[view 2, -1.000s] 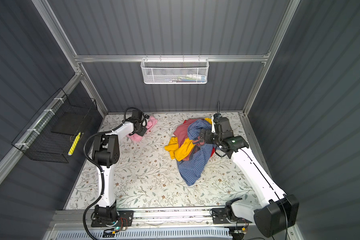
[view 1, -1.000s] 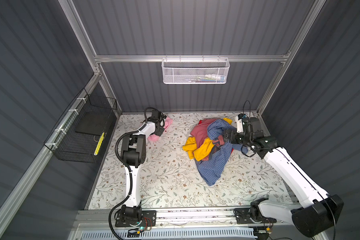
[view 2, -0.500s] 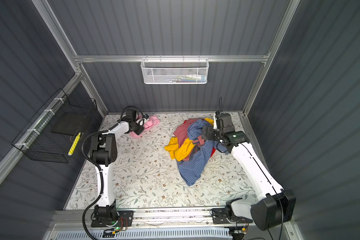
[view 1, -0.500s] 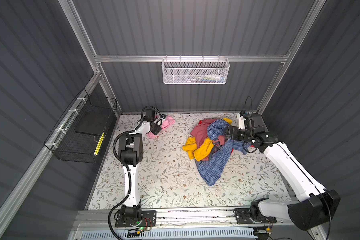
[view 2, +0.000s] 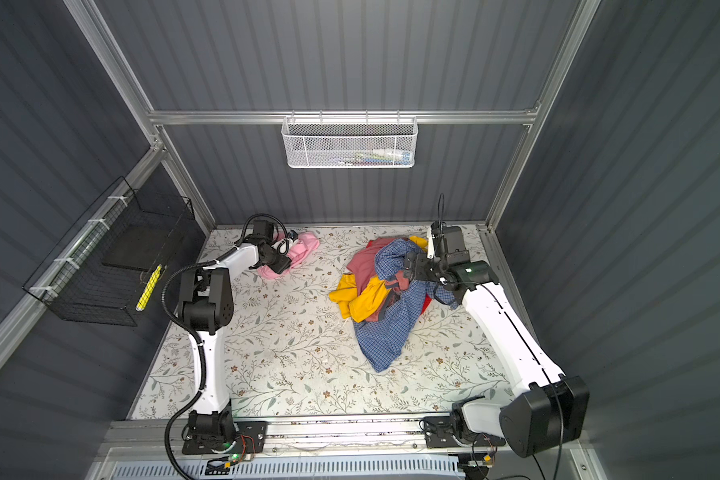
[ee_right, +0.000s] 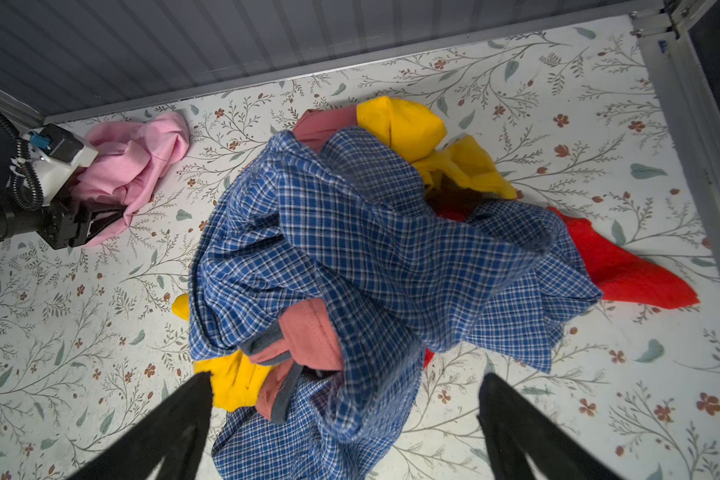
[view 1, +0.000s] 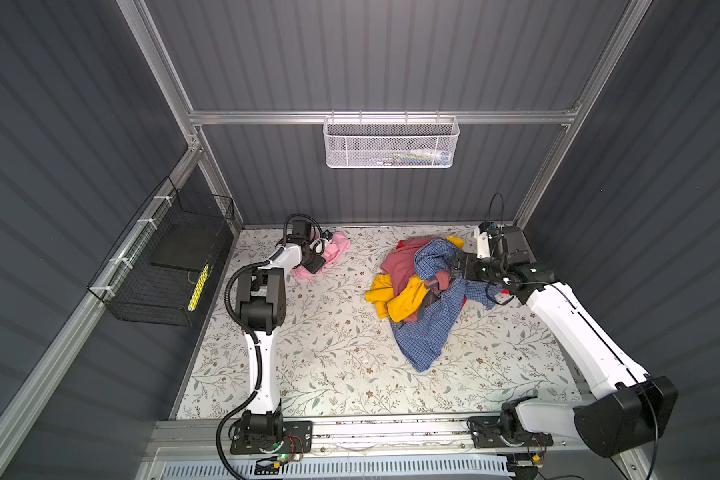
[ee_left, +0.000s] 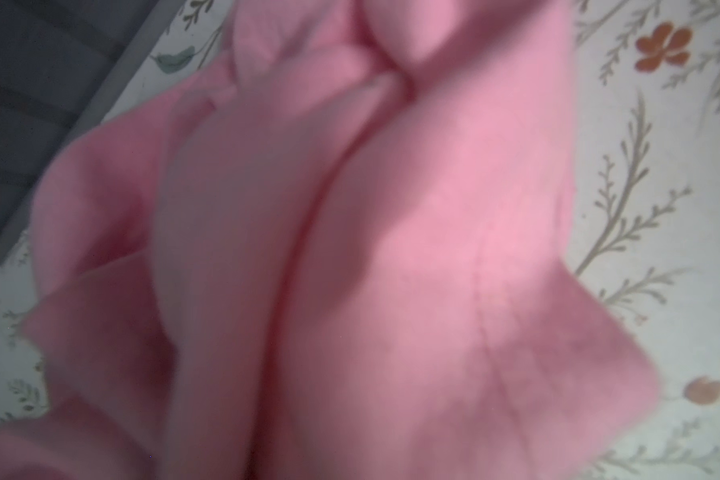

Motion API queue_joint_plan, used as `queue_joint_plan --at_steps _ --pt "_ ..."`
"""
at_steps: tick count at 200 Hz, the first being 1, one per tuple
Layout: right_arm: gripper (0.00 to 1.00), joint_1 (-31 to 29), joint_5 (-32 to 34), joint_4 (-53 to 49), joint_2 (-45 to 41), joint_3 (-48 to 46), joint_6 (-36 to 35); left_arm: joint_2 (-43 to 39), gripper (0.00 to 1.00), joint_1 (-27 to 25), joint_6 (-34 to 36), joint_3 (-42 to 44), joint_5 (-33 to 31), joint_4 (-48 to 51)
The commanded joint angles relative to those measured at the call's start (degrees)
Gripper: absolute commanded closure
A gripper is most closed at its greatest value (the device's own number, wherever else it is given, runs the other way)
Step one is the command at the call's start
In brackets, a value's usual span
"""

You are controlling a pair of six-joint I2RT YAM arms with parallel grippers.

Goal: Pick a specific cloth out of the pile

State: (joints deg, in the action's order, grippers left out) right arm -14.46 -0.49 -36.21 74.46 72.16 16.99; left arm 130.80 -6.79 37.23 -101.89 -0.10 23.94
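Your cloth (view 1: 336,247) lies bunched near the table's (view 1: 329,357) far-left corner, close to the back edge, well apart from the pile (view 1: 422,291) — bare table runs between them. Your left gripper (view 1: 317,262) sits against the cloth; whether its jaws grip it cannot be told. Your right gripper (ee_right: 346,376) hangs over the pile near the right edge — jaws spread wide, holding nothing.

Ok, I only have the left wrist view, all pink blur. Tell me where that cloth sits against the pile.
Observer: The pink cloth lies by the back wall, clear of the pile, bare table between them.
Operator: Report the right side.
Observer: The right gripper hovers over the pile's blue checked shirt, fingers wide apart, empty.
Operator: Now the left side.
Observer: The left gripper sits at the cloth's edge; its grip I cannot tell.
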Motion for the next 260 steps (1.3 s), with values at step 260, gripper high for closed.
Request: queue_joint_plan --at_steps 260 --pt "0.01 12.5 14.9 50.4 -33.8 -53.1 -16.7 -56.5 0.0 0.8 -46.9 59.7 -13.9 -34.7"
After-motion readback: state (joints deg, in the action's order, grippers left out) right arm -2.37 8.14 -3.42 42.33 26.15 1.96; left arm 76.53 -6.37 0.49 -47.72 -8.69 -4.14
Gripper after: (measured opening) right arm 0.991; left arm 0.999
